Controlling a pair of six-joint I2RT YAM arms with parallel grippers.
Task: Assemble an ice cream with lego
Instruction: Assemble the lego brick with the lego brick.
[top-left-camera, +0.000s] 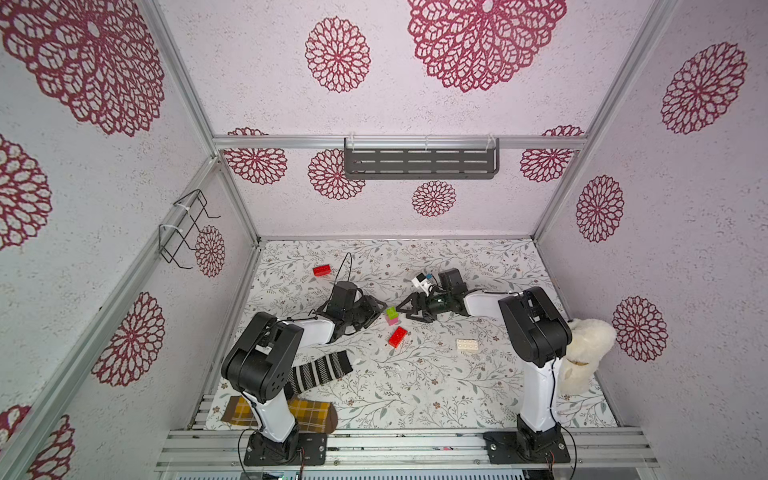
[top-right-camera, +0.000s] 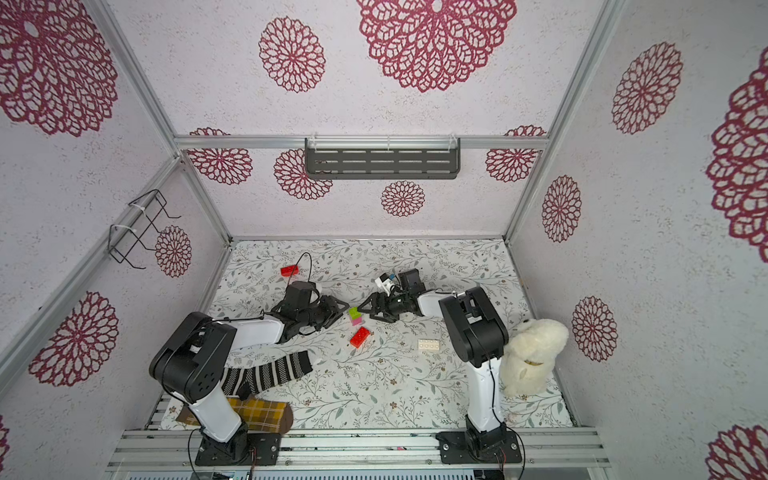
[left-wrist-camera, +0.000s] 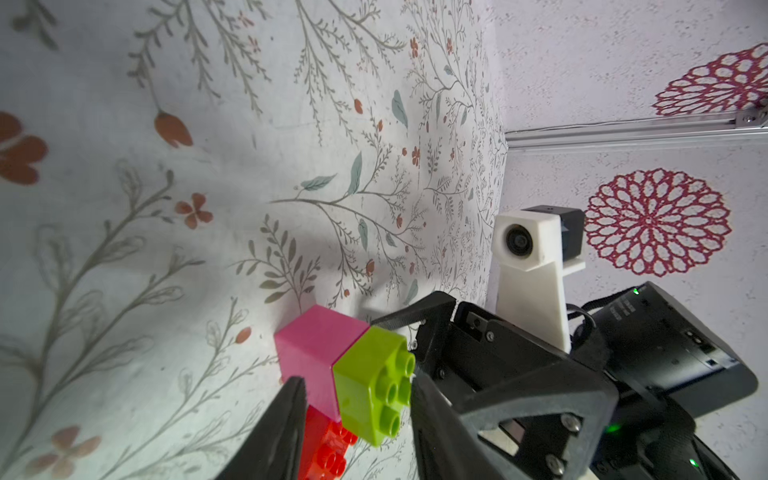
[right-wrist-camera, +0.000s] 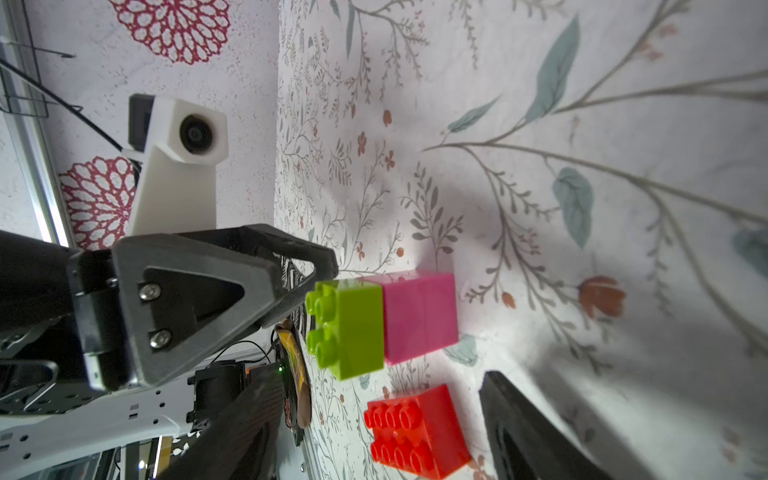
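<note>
The left end effector (top-left-camera: 376, 314) has its jaws partly apart and the right end effector (top-left-camera: 411, 314) has its jaws wide. Neither holds anything. They face each other from either side of the stem (top-left-camera: 392, 316), a green brick (right-wrist-camera: 347, 328) pressed onto a pink base (right-wrist-camera: 419, 316), which stands upright near the middle of the surface (top-left-camera: 415, 386).

That stem is all there is of the ice cream, so I judge the task under halfway. The three wide layers lie loose: one red brick (top-left-camera: 397, 336) just beside the stem, a white brick (top-left-camera: 467, 345) nearer the right arm, and a second red brick (top-left-camera: 322, 270) well apart toward the back.

I cannot tell whether the pink base is one brick or two. Each wrist view cuts off most of its own fingers.
</note>
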